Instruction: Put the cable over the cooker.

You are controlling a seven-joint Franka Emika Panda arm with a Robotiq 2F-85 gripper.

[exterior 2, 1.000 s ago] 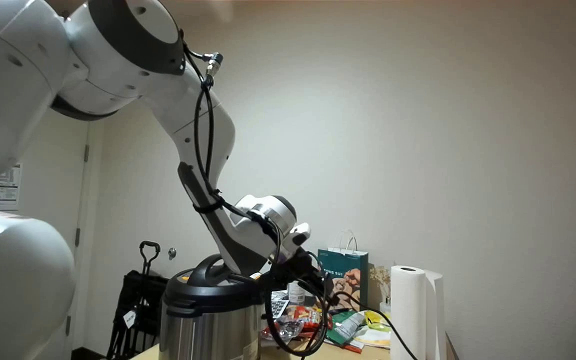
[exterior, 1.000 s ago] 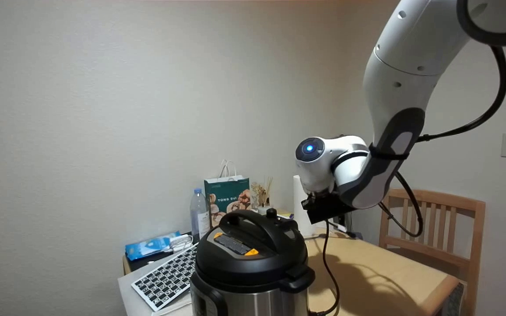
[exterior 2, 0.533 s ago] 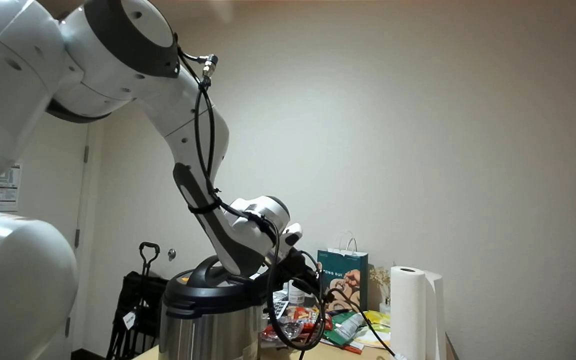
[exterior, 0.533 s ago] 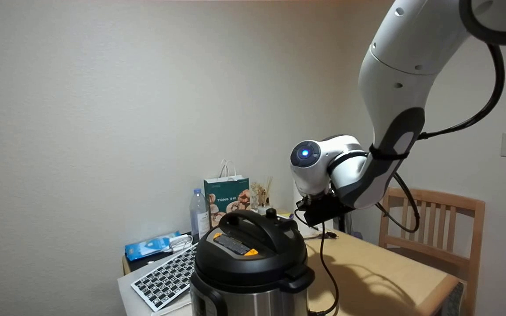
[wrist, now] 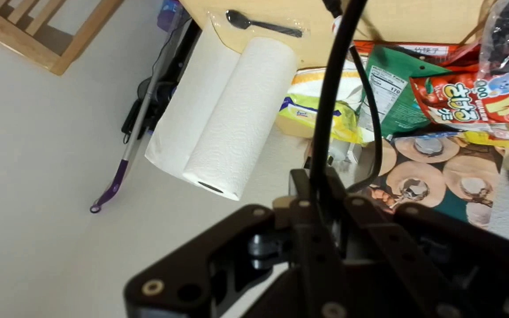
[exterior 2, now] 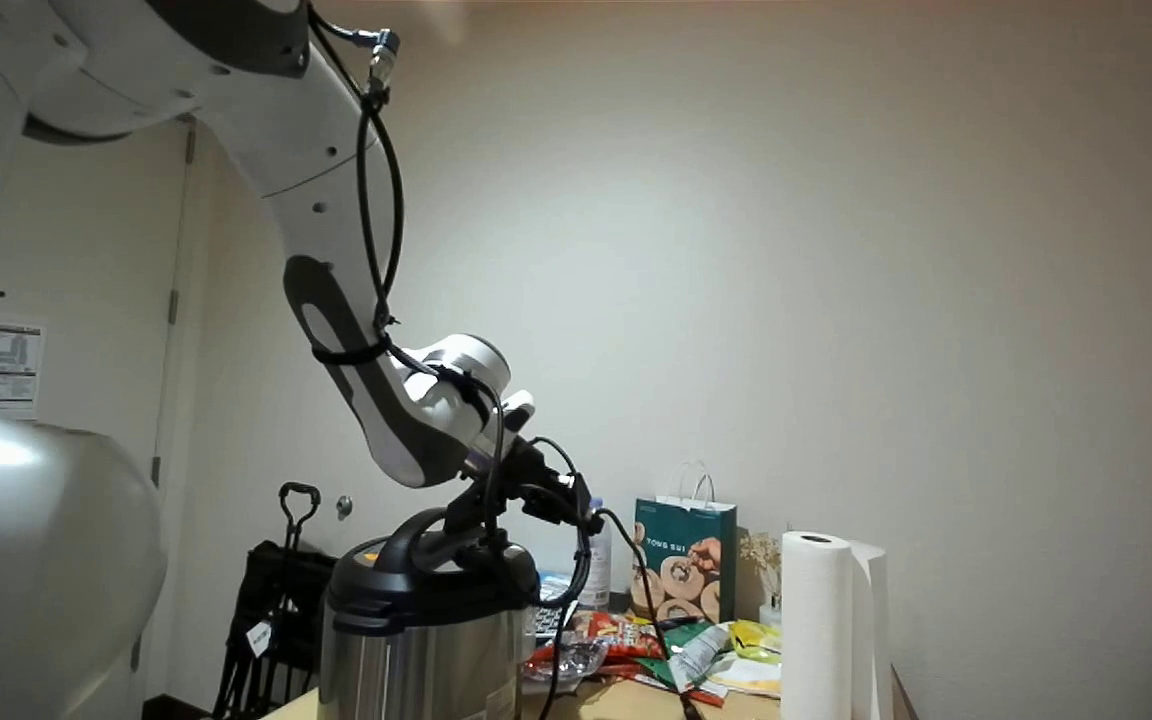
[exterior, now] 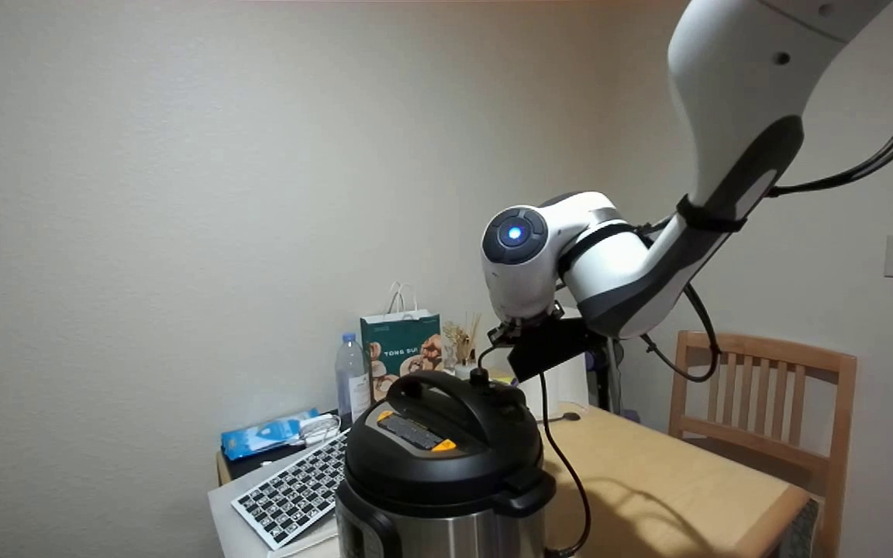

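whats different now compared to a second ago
In both exterior views the black two-fingered gripper has risen and moved left, toward the round steel pressure cooker with black lid, drawing the thin black power cord along in its grip. No release shows. The cooker, white paper-towel roll and green paper bag stayed put.

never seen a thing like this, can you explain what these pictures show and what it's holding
The white machine is a robot arm; its gripper pinches like two fingers. Two pictures come from cameras outside the robot; the third comes from a camera on its wrist, looking past the gripper. On the table are a paper-towel roll, snack bags and a wrapped spoon. The gripper is closed on a black cable, held up above the table; one side of it runs down to the big round cooker.
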